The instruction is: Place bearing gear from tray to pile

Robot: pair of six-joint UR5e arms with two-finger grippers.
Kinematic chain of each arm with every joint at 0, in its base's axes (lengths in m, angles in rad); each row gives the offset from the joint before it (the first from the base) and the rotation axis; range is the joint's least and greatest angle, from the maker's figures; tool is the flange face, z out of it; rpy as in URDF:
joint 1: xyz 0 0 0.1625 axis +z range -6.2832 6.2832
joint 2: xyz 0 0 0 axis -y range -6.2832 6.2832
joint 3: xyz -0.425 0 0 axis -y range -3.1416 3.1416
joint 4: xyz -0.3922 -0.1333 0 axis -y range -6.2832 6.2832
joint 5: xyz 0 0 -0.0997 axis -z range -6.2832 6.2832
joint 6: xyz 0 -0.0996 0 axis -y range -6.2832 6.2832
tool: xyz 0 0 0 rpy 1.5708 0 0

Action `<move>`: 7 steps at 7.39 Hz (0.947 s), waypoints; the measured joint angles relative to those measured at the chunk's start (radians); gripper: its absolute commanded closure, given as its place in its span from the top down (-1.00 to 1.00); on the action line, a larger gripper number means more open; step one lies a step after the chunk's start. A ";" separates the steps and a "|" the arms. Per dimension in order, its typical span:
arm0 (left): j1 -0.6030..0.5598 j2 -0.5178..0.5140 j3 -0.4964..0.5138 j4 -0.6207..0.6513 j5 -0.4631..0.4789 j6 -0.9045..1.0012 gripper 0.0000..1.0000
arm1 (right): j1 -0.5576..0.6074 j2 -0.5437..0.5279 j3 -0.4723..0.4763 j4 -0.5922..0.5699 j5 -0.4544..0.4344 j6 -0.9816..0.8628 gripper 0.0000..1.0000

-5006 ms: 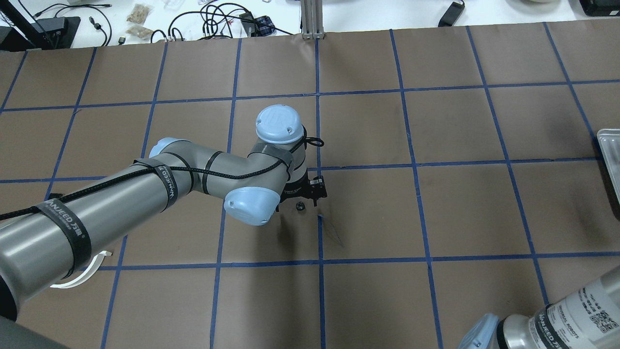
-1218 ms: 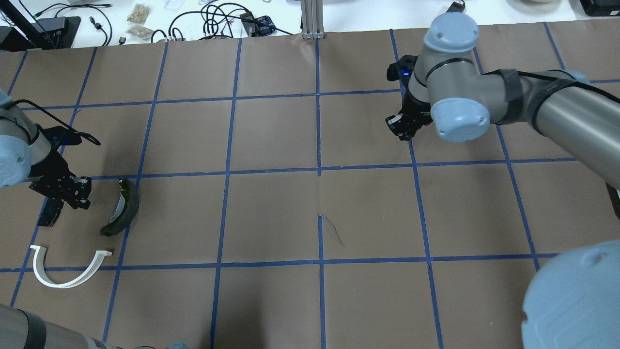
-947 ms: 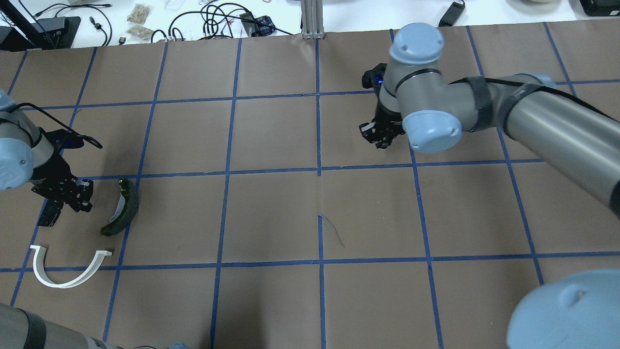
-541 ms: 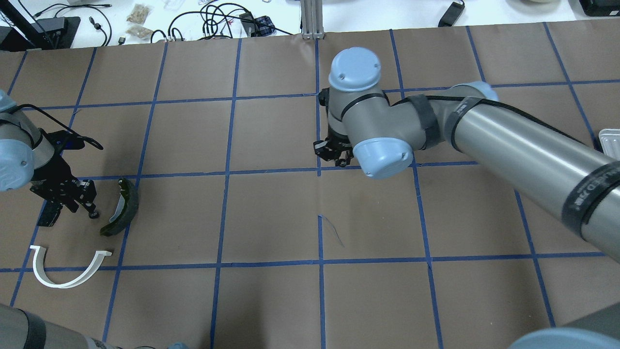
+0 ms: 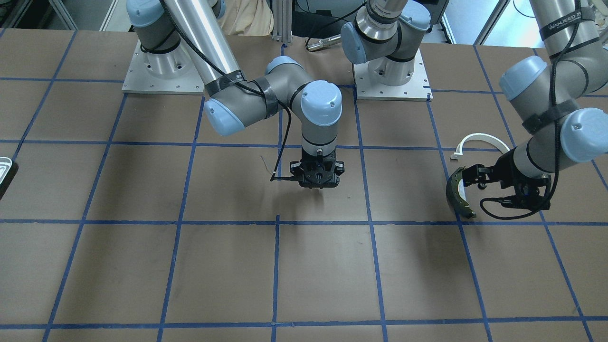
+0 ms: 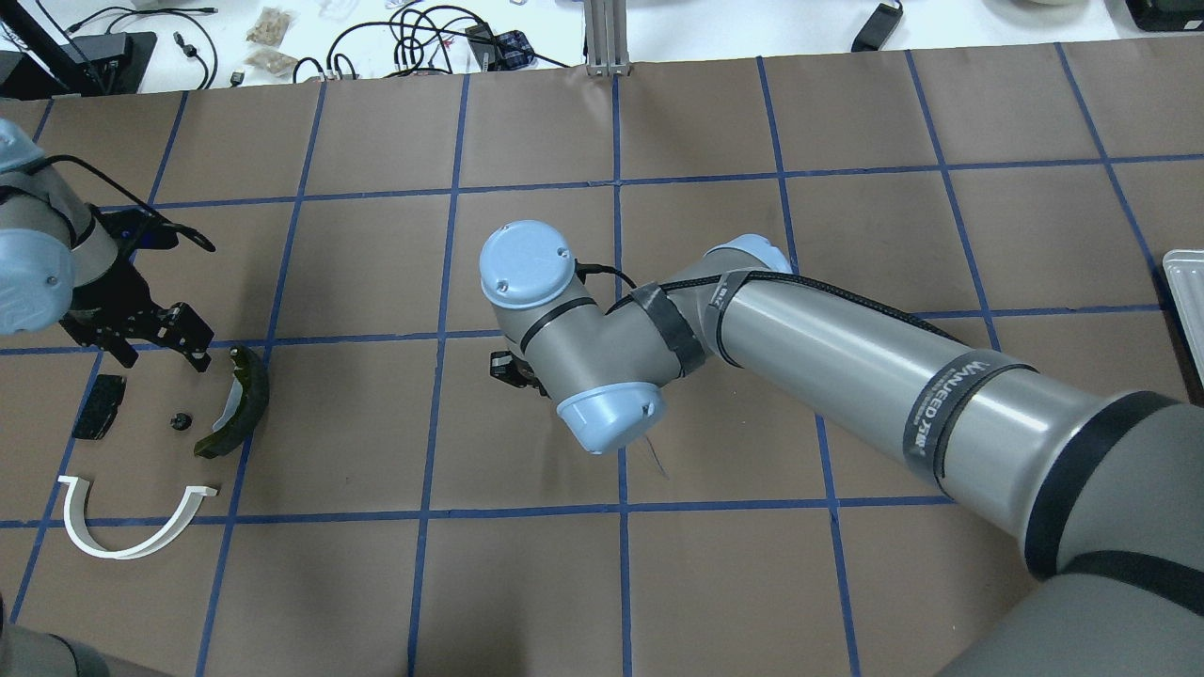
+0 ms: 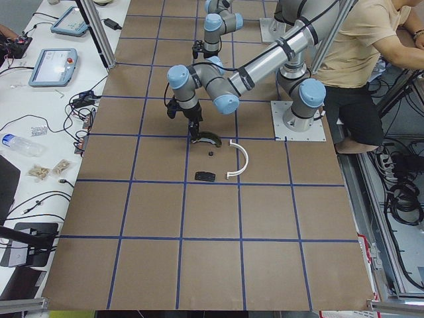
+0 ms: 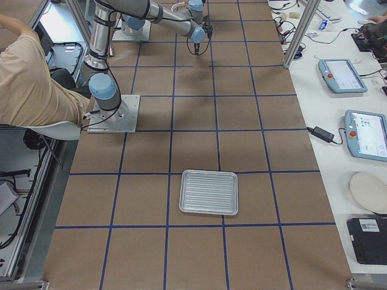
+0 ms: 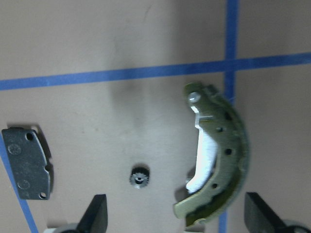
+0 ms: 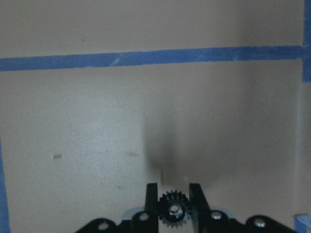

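Observation:
My right gripper (image 10: 173, 194) is shut on a small dark bearing gear (image 10: 173, 209) and holds it above the table's middle; it also shows in the front view (image 5: 317, 183). My left gripper (image 9: 177, 216) is open and empty above the pile (image 6: 162, 350). A second small gear (image 9: 140, 175) lies on the table between the black pad (image 9: 26, 162) and the olive brake shoe (image 9: 218, 165). In the overhead view this gear (image 6: 176, 420) sits by the brake shoe (image 6: 235, 404), the pad (image 6: 99, 418) and the white half-ring arch (image 6: 122, 545). The tray (image 8: 208, 191) shows nothing on it.
The tray's corner (image 6: 1183, 282) is at the table's right edge. My right arm (image 6: 847, 376) stretches across the table's middle. Cables and boxes (image 6: 423, 42) lie past the far edge. A person (image 7: 358, 53) sits by the robot's base.
My left gripper has opened and drawn back, leaving a gear on the table in the pile. My right arm has swung from the far right to the middle with a gear in its gripper.

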 measured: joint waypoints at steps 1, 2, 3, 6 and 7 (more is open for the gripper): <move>-0.044 0.009 0.007 -0.018 -0.024 -0.072 1.00 | 0.004 0.004 -0.003 -0.005 -0.028 0.003 1.00; -0.084 0.014 0.008 -0.024 -0.036 -0.132 1.00 | 0.001 0.003 -0.006 -0.022 -0.069 -0.002 1.00; -0.123 0.018 0.008 -0.026 -0.051 -0.195 1.00 | -0.015 -0.005 -0.006 -0.041 -0.091 -0.033 1.00; -0.239 0.002 0.010 -0.016 -0.091 -0.391 1.00 | -0.172 -0.152 0.003 0.088 -0.105 -0.182 1.00; -0.306 -0.011 0.012 0.007 -0.093 -0.467 1.00 | -0.246 -0.233 0.004 0.185 -0.104 -0.221 1.00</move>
